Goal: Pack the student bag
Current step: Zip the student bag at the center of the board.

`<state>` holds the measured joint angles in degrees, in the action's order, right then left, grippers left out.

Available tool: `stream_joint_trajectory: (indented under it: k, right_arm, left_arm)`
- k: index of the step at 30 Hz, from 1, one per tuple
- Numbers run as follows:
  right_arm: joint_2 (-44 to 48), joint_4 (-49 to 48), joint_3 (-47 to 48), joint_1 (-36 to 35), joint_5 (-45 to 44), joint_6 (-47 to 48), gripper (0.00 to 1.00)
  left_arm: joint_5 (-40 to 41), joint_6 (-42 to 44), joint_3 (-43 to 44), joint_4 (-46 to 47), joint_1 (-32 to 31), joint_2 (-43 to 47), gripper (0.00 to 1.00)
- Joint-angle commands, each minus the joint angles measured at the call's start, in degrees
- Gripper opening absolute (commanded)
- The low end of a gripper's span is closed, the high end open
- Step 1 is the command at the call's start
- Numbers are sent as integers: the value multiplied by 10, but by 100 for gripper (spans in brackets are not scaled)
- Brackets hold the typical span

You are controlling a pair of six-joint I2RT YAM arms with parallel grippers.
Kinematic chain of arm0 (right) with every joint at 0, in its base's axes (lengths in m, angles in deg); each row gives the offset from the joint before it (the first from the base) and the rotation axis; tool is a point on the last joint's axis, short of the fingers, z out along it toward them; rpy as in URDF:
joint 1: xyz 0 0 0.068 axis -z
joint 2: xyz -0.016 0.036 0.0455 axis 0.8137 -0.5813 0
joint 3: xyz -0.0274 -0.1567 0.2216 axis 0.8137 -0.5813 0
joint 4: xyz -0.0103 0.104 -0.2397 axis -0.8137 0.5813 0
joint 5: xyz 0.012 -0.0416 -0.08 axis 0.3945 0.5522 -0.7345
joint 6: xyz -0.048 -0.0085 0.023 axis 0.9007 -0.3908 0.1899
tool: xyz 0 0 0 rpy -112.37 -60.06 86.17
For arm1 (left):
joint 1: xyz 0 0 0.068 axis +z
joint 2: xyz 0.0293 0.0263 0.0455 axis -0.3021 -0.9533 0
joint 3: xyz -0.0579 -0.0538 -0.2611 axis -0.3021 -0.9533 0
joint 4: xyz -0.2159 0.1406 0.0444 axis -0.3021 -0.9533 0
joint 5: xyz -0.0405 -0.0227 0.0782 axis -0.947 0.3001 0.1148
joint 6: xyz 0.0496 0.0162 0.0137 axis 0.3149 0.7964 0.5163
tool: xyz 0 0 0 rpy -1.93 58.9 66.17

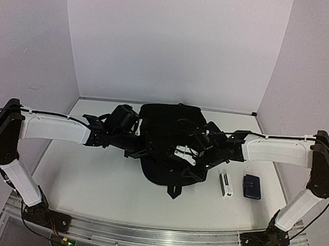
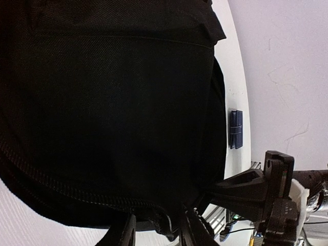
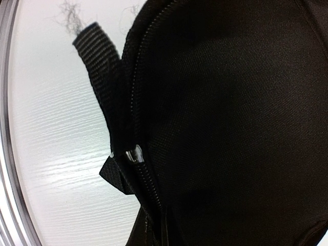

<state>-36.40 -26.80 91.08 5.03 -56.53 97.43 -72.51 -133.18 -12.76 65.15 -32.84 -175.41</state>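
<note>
The soft bag point(image 1: 169, 129) is sagging, its zip seam point(image 2: 51, 177) likely offering the firmest hold. The right tool point(image 1: 185, 159) is sitting closed; I cannot tell whether the left tool point(image 2: 159, 233) is clamping.

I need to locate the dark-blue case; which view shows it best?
Top external: the dark-blue case lies wholly visible, unobstructed. Left wrist shows it small, beyond the student bag; right wrist misses it.

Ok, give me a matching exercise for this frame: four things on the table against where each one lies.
Things:
1 student bag
2 dark-blue case
3 white block
4 webbing strap

Places:
A farthest right on the table
B sticking out of the bag's near edge
C middle of the table
D between bag and case

Pairs: 1-C, 2-A, 3-D, 4-B.
</note>
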Motion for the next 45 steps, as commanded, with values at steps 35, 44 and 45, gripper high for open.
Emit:
stream_joint_trajectory:
  k: [35, 44, 45]
  right_arm:
    - [69, -15, -46, -20, -37, 26, 0]
    - [78, -120, -93, -24, -106, 55, 0]
    - [83, -158, -111, -29, -118, 64, 0]
  left_arm:
    - [-30, 33, -1, 59, 39, -121, 3]
    - [-4, 70, -29, -58, 36, 26, 49]
    - [0, 75, -25, -65, 36, 37, 51]
